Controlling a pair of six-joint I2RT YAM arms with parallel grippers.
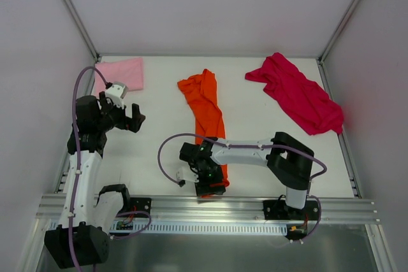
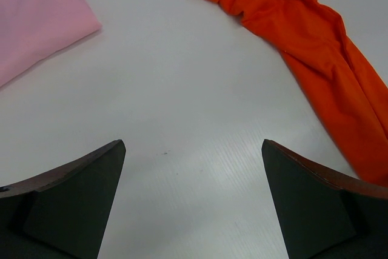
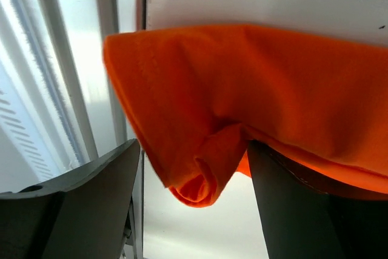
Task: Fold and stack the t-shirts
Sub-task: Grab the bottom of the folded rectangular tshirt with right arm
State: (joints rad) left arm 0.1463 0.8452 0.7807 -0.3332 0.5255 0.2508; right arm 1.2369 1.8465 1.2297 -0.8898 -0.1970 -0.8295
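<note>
Seemingly to pinch it, your right gripper straddles the orange t-shirt's near hem, jaws unclosed, while your left gripper waits wide.

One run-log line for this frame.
left gripper: open, above bare table | right gripper: jaws apart around orange t-shirt, near end | pink t-shirt: flat, far left | magenta t-shirt: crumpled, far right

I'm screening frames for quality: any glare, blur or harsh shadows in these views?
Top view: even soft light, faint shadows, the orange shirt, pink shirt and magenta shirt all sharp. Left wrist view: table crisp, no glare. Right wrist view: rails at left washed out, orange shirt close and slightly soft.
</note>
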